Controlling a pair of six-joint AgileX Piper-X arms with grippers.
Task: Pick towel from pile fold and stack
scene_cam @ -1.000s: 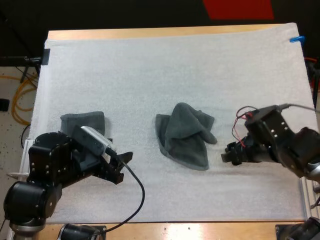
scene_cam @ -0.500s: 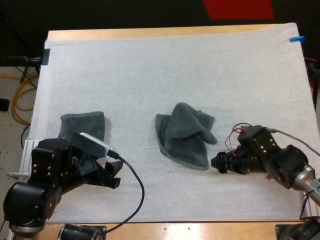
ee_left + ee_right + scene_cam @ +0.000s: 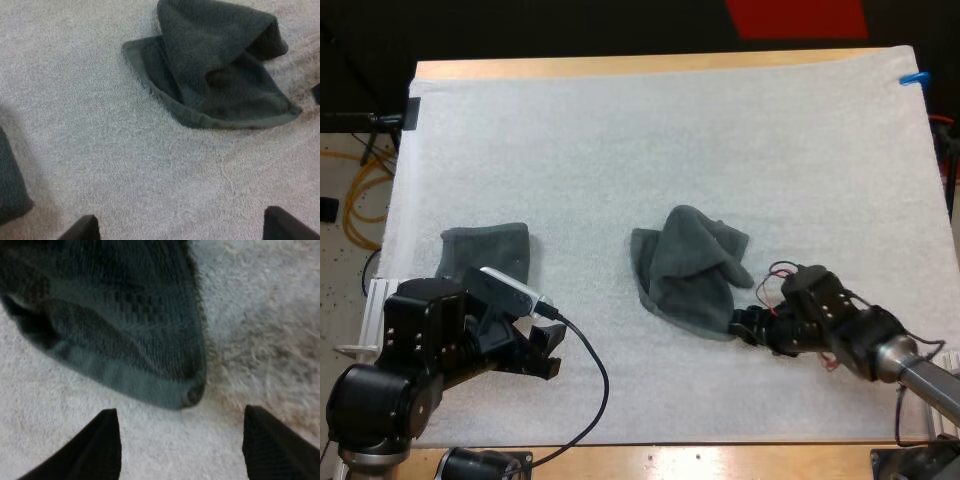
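A crumpled dark grey-green towel (image 3: 692,268) lies at the middle of the white mat (image 3: 660,150). My right gripper (image 3: 745,326) is low on the mat at the towel's near right corner, open, with that corner (image 3: 192,392) just ahead of its spread fingers (image 3: 102,445). A folded towel (image 3: 488,250) lies at the mat's left, partly hidden by my left arm. My left gripper (image 3: 552,350) hovers beside the folded towel, open and holding nothing. From the left wrist, the crumpled towel (image 3: 220,75) lies ahead and the folded towel's edge (image 3: 10,185) sits close by.
The mat's near edge and the wooden table edge (image 3: 650,458) run just below both arms. Bare mat stretches across the far half and between the two towels.
My right gripper has dropped lower and slid left up to the crumpled towel's near right corner. My left gripper drew back slightly toward its arm.
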